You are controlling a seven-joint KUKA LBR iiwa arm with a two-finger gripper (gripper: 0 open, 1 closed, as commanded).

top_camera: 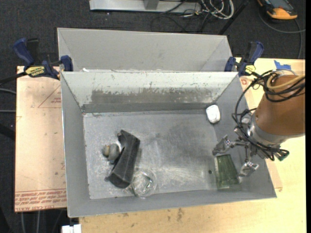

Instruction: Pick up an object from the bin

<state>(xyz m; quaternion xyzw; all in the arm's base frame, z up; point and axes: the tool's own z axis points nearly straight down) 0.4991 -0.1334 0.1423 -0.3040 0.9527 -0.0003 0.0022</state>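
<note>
Bin (146, 93): holds all the things on its floor.
Flat slab (226, 174): at 4 o'clock, just beside the right wall.
Claw (236, 157): over the slab's far end.
Small lump (213, 113): at 2 o'clock, at the back wall's foot, behind the claw.
Long wedge (125, 159): at 8 o'clock.
Round knob (111, 151): touching the wedge's left side.
Crumpled wrap (143, 182): at 7 o'clock, right of the wedge's near end.

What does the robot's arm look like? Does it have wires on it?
The arm wears a round, shiny orange-brown cover. Black cables loop around it. At its end sits a small silvery metal gripper with two thin fingers.
</note>
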